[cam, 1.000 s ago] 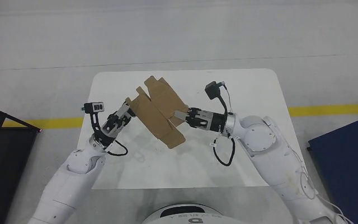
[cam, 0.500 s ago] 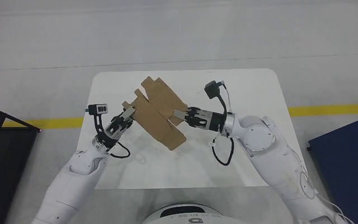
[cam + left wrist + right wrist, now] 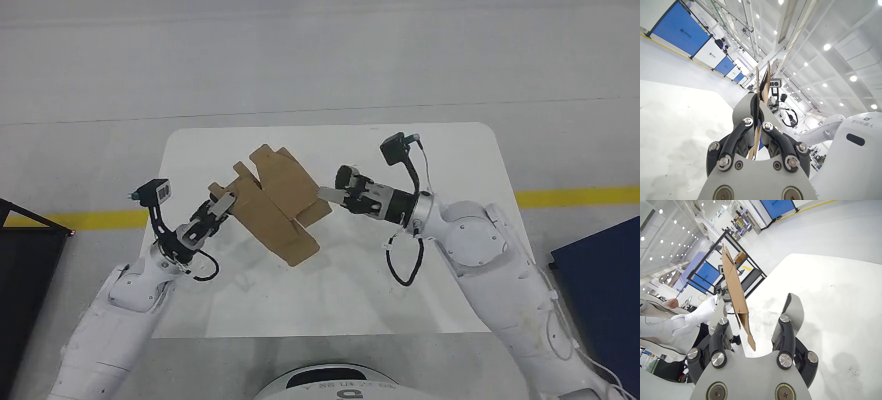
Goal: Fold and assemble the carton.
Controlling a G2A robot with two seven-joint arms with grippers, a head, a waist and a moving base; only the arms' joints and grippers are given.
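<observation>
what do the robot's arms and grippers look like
The left arm and right arm are glossy white shells, each with a looped black cable and a small black camera at the wrist. The left gripper and right gripper have grey metal plates, black linkages with silver bolts, pale grey fingers.

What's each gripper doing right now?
Left gripper: closed, holding the partly opened brown cardboard carton by its edge.
Right gripper: open, holding nothing.

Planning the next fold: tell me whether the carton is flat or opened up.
Partly opened up: the carton shows edge-on as thin layers pinched in the left gripper.
</observation>
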